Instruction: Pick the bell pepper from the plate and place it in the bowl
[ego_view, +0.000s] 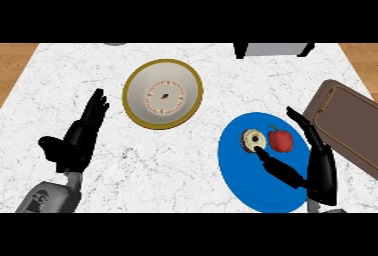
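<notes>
The marble counter (148, 170) fills most of what I see, with a strip of wood showing at each side. On it, toward my right, lies a blue plate (258, 190), the biggest thing here. Just past the plate's right rim sits a brown board (348, 120), running off the edge of view. Up and left of the plate, apart from it, stands a cream bowl (186, 82) with a gold rim.

My left hand (74, 142) rests over the counter at the left, fingers straight and up, well apart from the bowl. My right hand (322, 170) is spread wide over the plate's right side and holds nothing. Its fingers run up along the right of the pepper (280, 140), and the thumb reaches in just below the donut (253, 140).

The red pepper lies on the plate's upper part, just beside the donut.
</notes>
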